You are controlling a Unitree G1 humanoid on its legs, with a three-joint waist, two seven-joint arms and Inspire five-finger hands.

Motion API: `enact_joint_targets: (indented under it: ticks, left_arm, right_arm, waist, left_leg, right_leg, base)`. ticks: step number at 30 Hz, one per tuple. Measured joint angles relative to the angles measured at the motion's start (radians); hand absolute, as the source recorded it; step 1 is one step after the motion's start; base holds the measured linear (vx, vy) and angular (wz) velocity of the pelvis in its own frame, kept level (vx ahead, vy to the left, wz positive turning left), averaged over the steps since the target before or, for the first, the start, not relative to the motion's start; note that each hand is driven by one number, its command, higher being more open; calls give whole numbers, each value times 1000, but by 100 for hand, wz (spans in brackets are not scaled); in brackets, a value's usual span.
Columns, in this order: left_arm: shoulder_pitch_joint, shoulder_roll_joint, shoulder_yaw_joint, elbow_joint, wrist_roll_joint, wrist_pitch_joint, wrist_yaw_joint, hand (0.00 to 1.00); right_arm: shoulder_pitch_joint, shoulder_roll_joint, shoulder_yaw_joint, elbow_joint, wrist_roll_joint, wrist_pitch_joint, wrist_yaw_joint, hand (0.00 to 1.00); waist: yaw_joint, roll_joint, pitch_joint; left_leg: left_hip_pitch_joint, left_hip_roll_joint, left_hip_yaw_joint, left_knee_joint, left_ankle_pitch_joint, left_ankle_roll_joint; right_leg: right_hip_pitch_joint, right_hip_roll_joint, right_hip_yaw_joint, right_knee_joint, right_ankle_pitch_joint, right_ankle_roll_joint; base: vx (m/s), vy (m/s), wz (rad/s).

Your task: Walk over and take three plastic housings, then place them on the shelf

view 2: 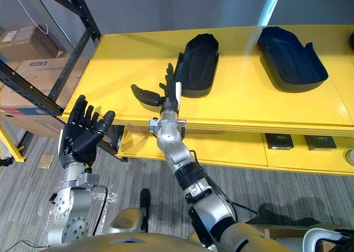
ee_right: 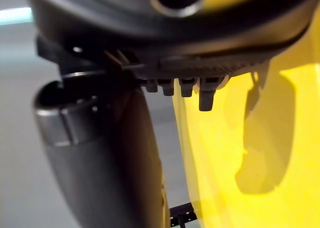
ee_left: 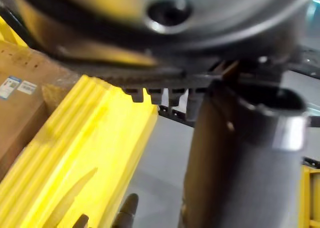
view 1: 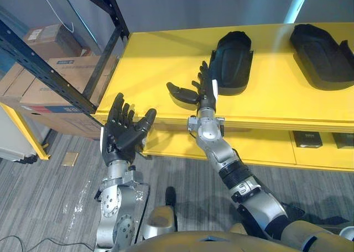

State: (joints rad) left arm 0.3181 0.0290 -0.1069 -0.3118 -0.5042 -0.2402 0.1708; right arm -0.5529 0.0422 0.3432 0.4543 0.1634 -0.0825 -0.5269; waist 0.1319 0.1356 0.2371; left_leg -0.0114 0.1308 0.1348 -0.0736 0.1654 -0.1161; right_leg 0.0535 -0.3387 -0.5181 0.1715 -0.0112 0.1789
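The fingers of your right hand (view 1: 204, 88) are straight and a little spread, with the thumb held wide to the side, and they hold nothing. The fingertips are just beside the near edge of the closest black plastic housing (view 1: 232, 61), a shallow moulded shell, but I cannot tell if they touch it. Your left hand (view 1: 123, 131) is also open and empty, palm turned inward, in front of the corner of the flat yellow table (view 1: 160, 58).

Both shells lie on this table, hollow side up as it seems. The second black housing (view 1: 323, 55) is well apart, further to your right. The dark metal rack (view 1: 108, 55) stands to your left with brown cardboard boxes (view 1: 61, 75) beside it (I take this rack for the shelf).

What can go wrong, in my judgement: the hand meets the shell edge-on, so if you close now you may pinch only the thin rim. Then the shell can tilt, or slide away over the smooth top. A push forward with straight fingers would move it out of reach.
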Motion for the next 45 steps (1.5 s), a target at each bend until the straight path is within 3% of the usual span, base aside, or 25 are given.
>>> enact_joint_targets:
  ticks: [22,27,30,35,37,42,45]
  left_arm:
    - [-3,11,-42,0,0,2,2,100]
    - [-2,11,-42,0,0,3,2,100]
    - [2,12,-40,0,1,3,0,100]
    - [5,18,-14,0,4,3,-9,100]
    - [11,21,28,-1,5,3,-10,100]
    - [43,35,49,-12,5,3,-8,100]
    - [49,36,46,-14,5,3,-6,100]
  right_arm:
    - [31,0,-21,-32,-20,-9,10,100]
    - [62,-8,-19,-47,-7,-29,140,100]
    - [145,-24,5,-155,35,-34,252,100]
    - [322,-134,60,-475,62,-34,425,100]
    - [453,-173,24,-670,96,-35,514,100]
    - [643,-209,-23,-787,78,-37,581,100]
    - [708,-213,-37,-787,83,-36,614,100]
  waist:
    - [-7,-17,11]
    - [-12,-19,10]
    - [-23,-24,9]
    - [-35,-34,9]
    - [-54,-56,-2]
    - [-79,-93,-21]
    - [-83,-94,-22]
  left_leg:
    - [5,0,9,-2,0,0]
    - [20,0,23,-8,0,0]
    - [20,0,27,-8,-2,-2]
    - [20,5,39,-8,-6,-5]
    - [20,7,55,-8,-12,-6]
    - [26,20,78,-8,-22,-13]
    - [31,23,96,-8,-26,-16]
  right_leg:
    - [-1,0,8,-3,2,1]
    - [3,2,20,-14,7,7]
    - [3,3,23,-18,10,9]
    - [5,12,32,-37,22,14]
    - [2,17,45,-56,32,13]
    - [-2,32,64,-72,38,9]
    - [-12,35,85,-72,38,9]
  base:
    - [-9,-3,0]
    - [-10,-5,-8]
    - [-7,-7,-3]
    - [0,-17,-7]
    - [-15,-11,-16]
    - [0,-22,-15]
    - [-11,-10,-18]
